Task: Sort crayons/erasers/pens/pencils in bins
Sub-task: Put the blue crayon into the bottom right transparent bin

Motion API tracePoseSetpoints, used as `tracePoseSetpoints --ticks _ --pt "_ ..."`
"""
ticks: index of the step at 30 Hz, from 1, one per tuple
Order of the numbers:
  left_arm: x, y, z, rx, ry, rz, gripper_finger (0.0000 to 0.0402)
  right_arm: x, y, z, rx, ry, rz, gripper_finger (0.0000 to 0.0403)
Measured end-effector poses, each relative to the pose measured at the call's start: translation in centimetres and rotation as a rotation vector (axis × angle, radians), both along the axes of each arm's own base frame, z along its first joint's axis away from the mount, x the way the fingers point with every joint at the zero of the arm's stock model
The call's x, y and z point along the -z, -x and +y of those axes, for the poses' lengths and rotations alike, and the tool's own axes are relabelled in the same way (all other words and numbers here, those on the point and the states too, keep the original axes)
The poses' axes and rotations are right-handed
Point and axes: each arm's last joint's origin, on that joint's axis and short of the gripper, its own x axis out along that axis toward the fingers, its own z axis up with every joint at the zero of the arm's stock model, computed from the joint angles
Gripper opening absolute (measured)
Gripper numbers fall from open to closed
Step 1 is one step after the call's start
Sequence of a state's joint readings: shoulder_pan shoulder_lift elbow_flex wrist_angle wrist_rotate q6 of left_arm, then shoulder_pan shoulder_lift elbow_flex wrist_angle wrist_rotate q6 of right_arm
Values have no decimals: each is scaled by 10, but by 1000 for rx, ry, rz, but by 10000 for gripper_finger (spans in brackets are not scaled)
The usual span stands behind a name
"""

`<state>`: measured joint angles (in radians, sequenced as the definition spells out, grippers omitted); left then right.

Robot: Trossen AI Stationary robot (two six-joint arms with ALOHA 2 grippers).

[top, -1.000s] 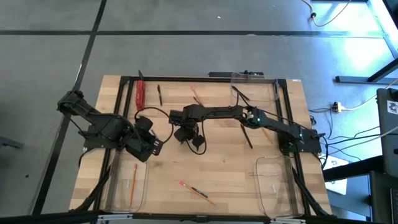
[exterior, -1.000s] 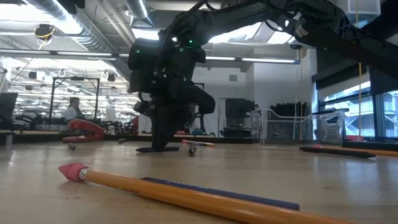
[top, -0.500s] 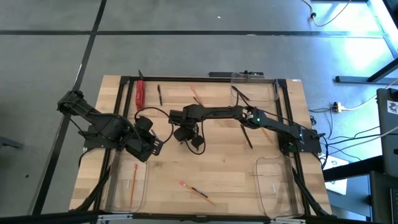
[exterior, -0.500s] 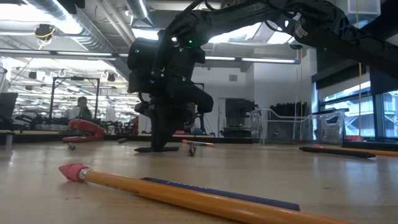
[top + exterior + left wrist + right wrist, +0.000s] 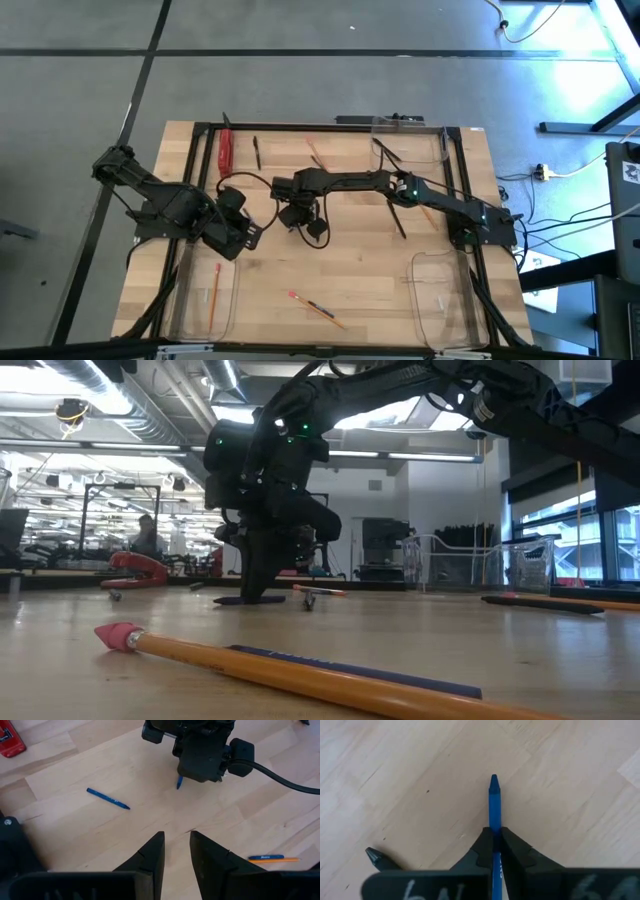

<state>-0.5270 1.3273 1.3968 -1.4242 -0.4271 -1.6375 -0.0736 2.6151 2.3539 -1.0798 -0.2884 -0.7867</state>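
Right gripper (image 5: 494, 851) pinched tight on a short blue wax crayon (image 5: 493, 802) near table centre, tip still on the wood. Best lifted straight up before swinging to a clear plastic bin (image 5: 443, 300) at 4 o'clock. Left gripper (image 5: 176, 854) parked at 9 o'clock, narrowly open. Yellow pencil (image 5: 318, 310) loose at 6 o'clock, nothing blocking.

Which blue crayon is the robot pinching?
The crayon clamped in the right gripper at mid-table. Another crayon lies loose; a third lies against a pencil.

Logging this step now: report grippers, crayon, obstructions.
Right gripper shut on blue crayon, at table centre. Left gripper open, empty, waiting nearby. Nothing in the way.
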Motion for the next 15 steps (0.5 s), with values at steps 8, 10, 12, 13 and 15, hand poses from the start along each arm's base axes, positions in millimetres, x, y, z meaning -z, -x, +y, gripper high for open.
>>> tracePoseSetpoints --ticks 8,10,12,13,15 --pt "0 0 0 0 -2 -1 85 -1 0 -1 2 -1 0 18" --pt "0 0 0 -1 -2 -1 85 -2 1 -1 2 0 0 18" --pt "0 0 0 -1 -3 -1 85 -3 1 -1 2 1 0 18" --pt "0 0 0 -1 -3 -1 85 -4 1 -1 2 1 1 18" --pt "0 0 0 -1 -3 -2 85 -5 1 -1 3 1 -1 18"
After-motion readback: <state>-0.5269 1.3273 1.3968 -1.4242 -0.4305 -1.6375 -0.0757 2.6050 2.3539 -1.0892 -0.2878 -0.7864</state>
